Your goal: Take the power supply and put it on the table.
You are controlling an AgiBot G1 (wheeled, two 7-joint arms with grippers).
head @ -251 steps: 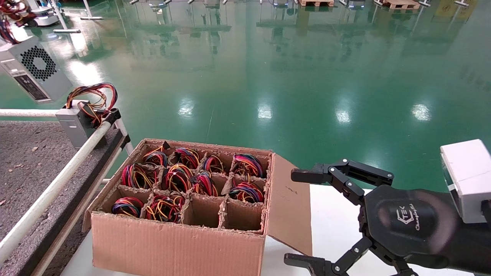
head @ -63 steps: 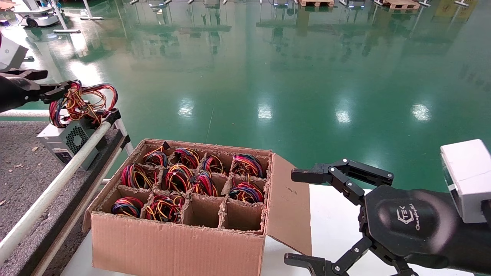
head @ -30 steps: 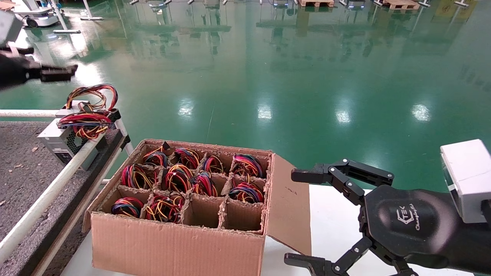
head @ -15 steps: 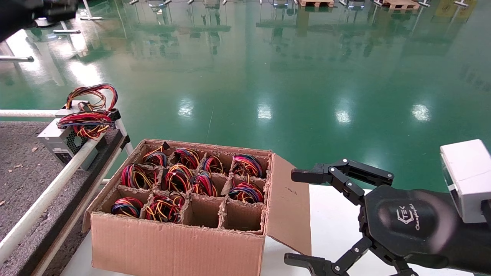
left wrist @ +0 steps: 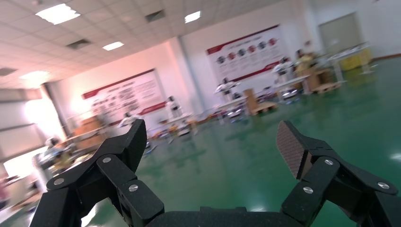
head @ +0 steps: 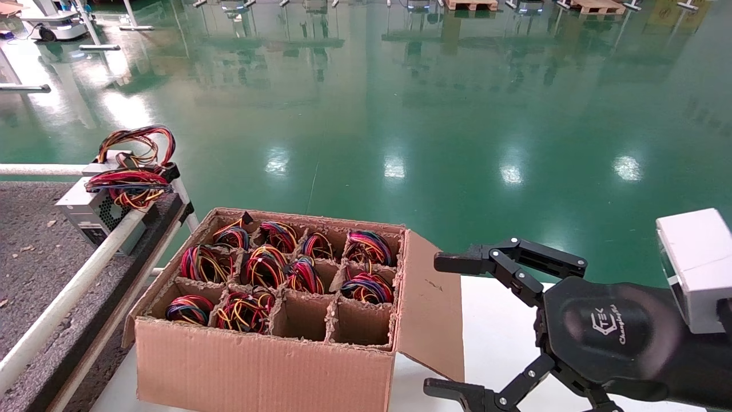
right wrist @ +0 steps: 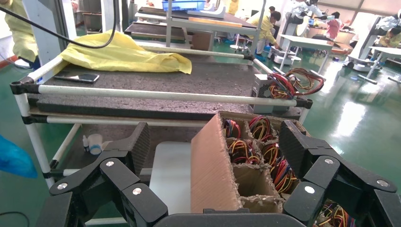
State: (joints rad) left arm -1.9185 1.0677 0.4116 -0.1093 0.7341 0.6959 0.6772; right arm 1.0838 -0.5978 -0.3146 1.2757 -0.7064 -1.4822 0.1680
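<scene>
The power supply (head: 94,214) is lying on the dark grey speckled counter (head: 34,240), at its far corner just inside the white tube rail (head: 74,289), with its wire bundle (head: 128,186) resting on top of the box. Beside the counter, a brown cardboard carton (head: 269,343) is sitting on a smooth white tabletop (head: 497,337), its cells holding coiled wires. The right hand (head: 452,326) is hovering over the tabletop next to the carton's open flap, fingers spread and empty. The left hand (left wrist: 213,156), spread wide and holding nothing, is pointing out over a glossy green floor (head: 434,114) toward a hall with white walls and ceiling lights.
</scene>
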